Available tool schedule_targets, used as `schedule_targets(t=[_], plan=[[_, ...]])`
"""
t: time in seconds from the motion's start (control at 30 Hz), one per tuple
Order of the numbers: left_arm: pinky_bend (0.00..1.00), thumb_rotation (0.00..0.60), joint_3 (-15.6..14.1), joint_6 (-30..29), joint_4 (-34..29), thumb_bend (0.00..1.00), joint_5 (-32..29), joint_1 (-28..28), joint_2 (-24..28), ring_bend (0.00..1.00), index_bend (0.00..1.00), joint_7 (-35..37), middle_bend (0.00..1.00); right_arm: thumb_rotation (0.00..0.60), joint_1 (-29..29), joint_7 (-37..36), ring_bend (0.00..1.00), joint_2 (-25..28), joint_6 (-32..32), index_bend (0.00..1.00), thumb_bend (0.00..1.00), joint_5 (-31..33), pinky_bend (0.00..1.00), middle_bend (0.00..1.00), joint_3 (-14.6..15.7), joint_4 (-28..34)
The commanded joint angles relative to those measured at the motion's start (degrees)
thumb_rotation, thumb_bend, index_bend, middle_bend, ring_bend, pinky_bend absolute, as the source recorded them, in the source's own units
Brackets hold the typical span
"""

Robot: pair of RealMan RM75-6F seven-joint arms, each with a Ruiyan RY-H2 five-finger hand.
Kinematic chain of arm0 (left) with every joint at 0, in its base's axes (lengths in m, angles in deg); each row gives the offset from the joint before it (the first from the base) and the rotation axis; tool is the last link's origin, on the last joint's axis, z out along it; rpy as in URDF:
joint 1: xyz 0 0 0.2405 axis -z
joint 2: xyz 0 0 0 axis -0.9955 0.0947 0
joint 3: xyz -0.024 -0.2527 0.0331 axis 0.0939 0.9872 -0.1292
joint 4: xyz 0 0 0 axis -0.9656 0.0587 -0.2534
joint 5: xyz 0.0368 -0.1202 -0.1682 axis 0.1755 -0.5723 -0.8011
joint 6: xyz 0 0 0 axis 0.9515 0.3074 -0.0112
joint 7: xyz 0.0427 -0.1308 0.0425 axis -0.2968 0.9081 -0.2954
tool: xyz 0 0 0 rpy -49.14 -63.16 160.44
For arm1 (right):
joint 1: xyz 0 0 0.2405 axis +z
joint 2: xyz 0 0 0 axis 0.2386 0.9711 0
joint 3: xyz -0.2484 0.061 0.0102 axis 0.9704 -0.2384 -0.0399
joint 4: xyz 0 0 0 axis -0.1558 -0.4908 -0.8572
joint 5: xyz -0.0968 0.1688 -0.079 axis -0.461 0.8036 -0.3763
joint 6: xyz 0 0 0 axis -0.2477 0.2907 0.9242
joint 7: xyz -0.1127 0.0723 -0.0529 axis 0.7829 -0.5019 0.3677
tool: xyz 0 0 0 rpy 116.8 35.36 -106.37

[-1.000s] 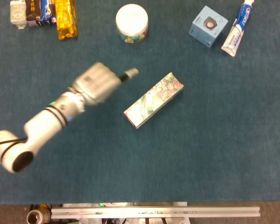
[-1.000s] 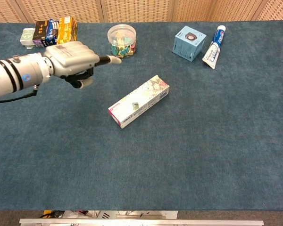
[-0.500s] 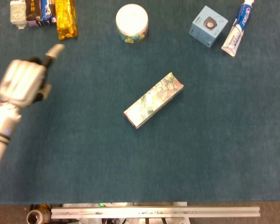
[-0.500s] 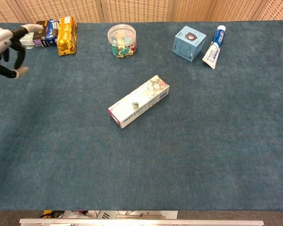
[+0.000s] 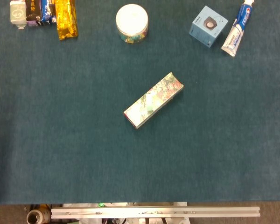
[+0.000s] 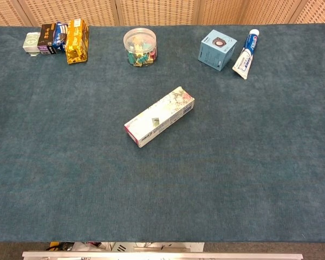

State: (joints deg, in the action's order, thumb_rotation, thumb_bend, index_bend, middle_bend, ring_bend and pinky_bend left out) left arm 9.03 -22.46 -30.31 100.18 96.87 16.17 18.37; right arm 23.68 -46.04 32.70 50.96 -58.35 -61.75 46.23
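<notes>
Neither robot hand appears in the head view or the chest view, so whether the fingers are spread or pressed together cannot be told, and no position can be referenced to either of them.

Nearest the robot's edge of the blue surface point(image 6: 54, 184), a long flower-printed box point(image 5: 153, 100) lies flat and diagonal at mid-surface, its pink end flap toward the robot, well apart from every other item.

Along the far edge, from the robot's left:
- a row of small packets point(image 6: 43, 38), just beside one another, with a gold foil pack point(image 5: 66, 18) at the end of the row nearer the centre;
- a clear round tub point(image 6: 140, 46) with a white lid, coloured pieces visible inside;
- a light blue cube box point(image 5: 208, 26), standing turned corner-on;
- a toothpaste tube point(image 5: 237, 29) lying just beside that cube, cap pointing away from the robot.
</notes>
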Motion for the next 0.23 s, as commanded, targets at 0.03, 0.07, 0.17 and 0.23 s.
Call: schedule_targets(t=[0.03, 0.07, 0.17, 0.23], plan=[[0.49, 0.6, -0.2, -1.5, -0.7, 0.33, 1.9, -2.1, 0.6, 0.36, 0.09, 0.8, 0.35, 0.6, 0.0, -0.1, 0.47, -0.2, 0.1, 0.38, 0.09, -0.6, 0.53, 0.45, 0.2, 0.4], [0.49, 0.6, -0.2, -1.8, -0.8, 0.33, 2.3, -2.6, 0.7, 0.36, 0.09, 0.7, 0.35, 0.6, 0.0, -0.4, 0.47, -0.1, 0.1, 0.38, 0.1, -0.7, 0.53, 0.45, 0.3, 0.7], [0.49, 0.6, 0.0, -2.4, -1.4, 0.33, 3.7, -3.7, 0.7, 0.36, 0.09, 0.4, 0.35, 0.6, -0.2, -0.4, 0.47, 0.0, 0.5, 0.38, 0.11, -1.3, 0.53, 0.45, 0.4, 1.1], [0.49, 0.6, 0.4, -2.2, -1.6, 0.33, 4.2, -4.1, 0.8, 0.36, 0.09, 0.2, 0.35, 0.6, -0.3, -0.4, 0.47, 0.2, 0.7, 0.38, 0.11, -1.6, 0.53, 0.45, 0.5, 1.4]])
